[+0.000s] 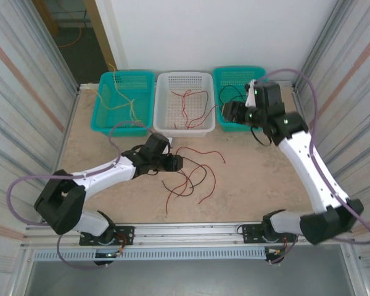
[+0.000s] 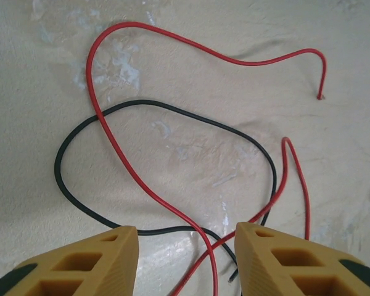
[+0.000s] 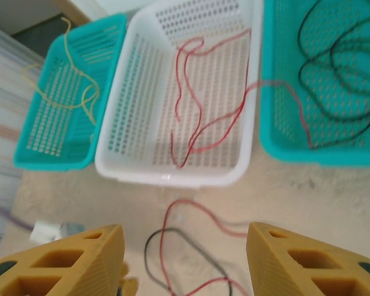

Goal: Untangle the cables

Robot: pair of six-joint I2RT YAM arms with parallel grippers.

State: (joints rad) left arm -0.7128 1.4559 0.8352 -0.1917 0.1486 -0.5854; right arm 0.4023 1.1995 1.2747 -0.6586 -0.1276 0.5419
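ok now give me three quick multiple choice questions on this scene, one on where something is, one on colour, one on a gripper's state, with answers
1. Where do the pale yellow cables lie?
A. in the teal basket on the left
B. in the white basket
C. loose on the table

2. What colours are the loose cables on the table?
A. yellow and black
B. red and black
C. yellow only

3. How does the right gripper stand?
A. shut on a black cable
B. shut on a red cable
C. open, holding nothing

Answers:
1 A: the right wrist view shows the yellow strands inside that basket.
2 B: the left wrist view shows a red cable crossing a black cable on the tabletop.
3 C: its fingers stand wide apart with nothing gripped between them.
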